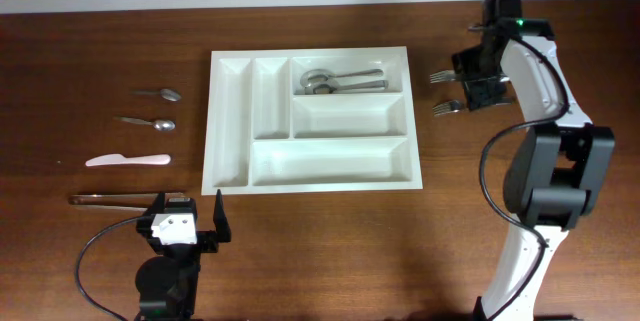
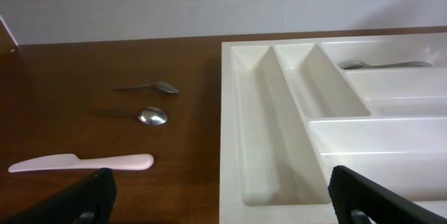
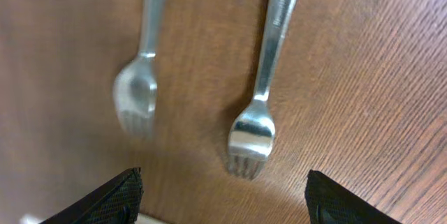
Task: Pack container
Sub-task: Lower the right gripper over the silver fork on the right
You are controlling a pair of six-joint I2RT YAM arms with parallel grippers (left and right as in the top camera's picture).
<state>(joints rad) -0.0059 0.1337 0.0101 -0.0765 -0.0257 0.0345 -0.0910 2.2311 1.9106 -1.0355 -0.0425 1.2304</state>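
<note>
Overhead, the container [image 1: 230, 121] sits in the middle of the worktop [image 1: 330, 251]. My right tool [image 3: 223, 196] hangs over two forks [image 3: 136, 98] beside it, fingers apart, holding nothing. My left tool [image 2: 223, 203] is apart too. Next, I think, I go down, pinch one fork [image 3: 251, 137], and carry it in.

right arm [image 1: 540, 71]: white links, black joints, green light [image 1: 519, 22] | left gripper [image 1: 190, 211]: black fingers [image 1: 221, 211], white mount, black cable [image 1: 95, 246]
</note>
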